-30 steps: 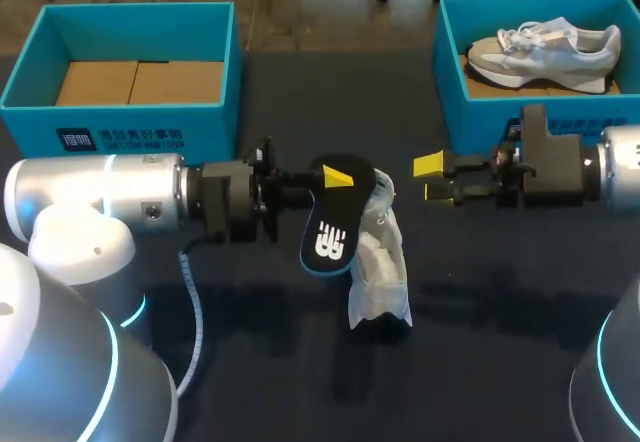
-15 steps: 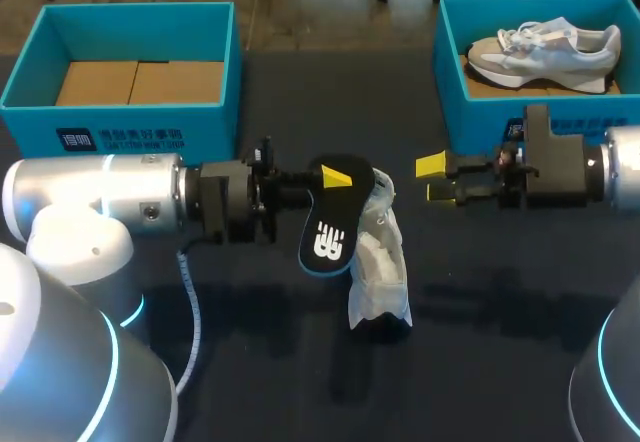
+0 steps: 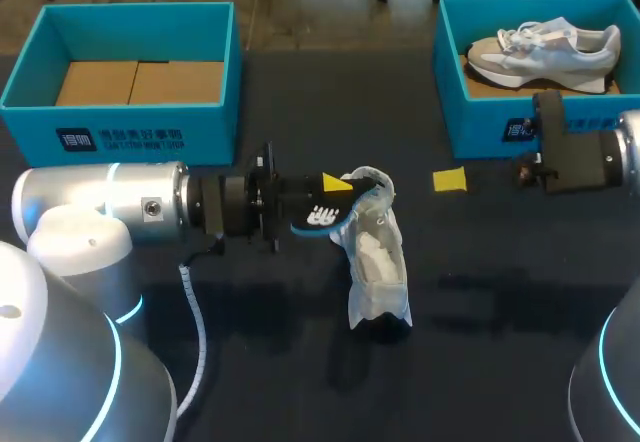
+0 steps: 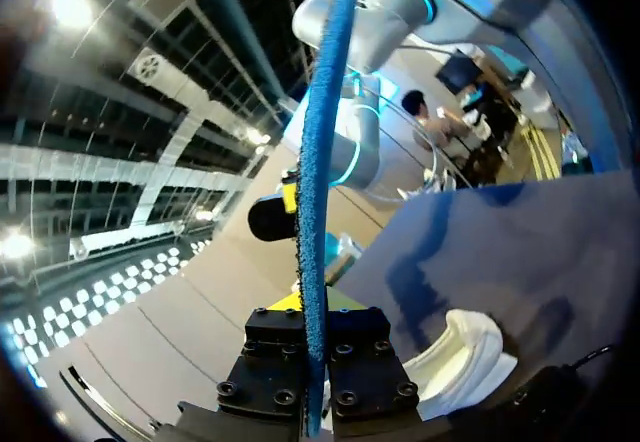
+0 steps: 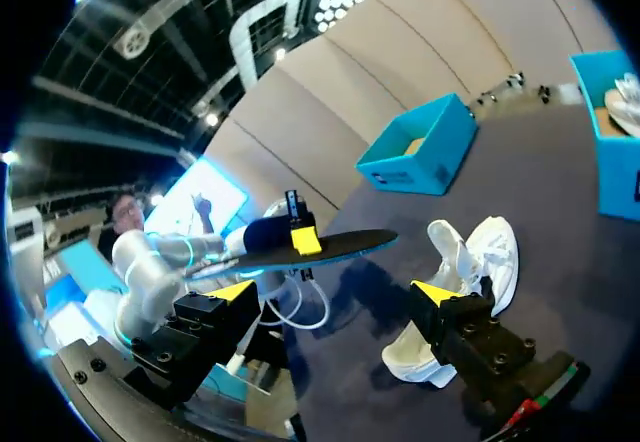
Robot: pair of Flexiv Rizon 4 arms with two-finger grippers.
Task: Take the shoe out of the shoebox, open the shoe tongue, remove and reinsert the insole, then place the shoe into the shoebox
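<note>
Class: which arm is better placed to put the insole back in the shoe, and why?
Left. The left gripper clamps the insole right beside the shoe; the right gripper, jaws open, sits farther off.

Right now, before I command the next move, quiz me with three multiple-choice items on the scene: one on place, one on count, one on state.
1. Where is the white shoe nearest the left hand?
A: inside a box. B: on the table. C: lifted in the air.
2. How many blue boxes are there?
A: one. B: three. C: two.
3. What is the left hand's state?
A: shut on the insole. B: open and empty. C: shut on a lace.

Answers:
1 B, it rests on the dark table between the arms.
2 C, one stands at each far corner.
3 A, the left wrist view shows both fingers clamping the edge-on insole.
</note>
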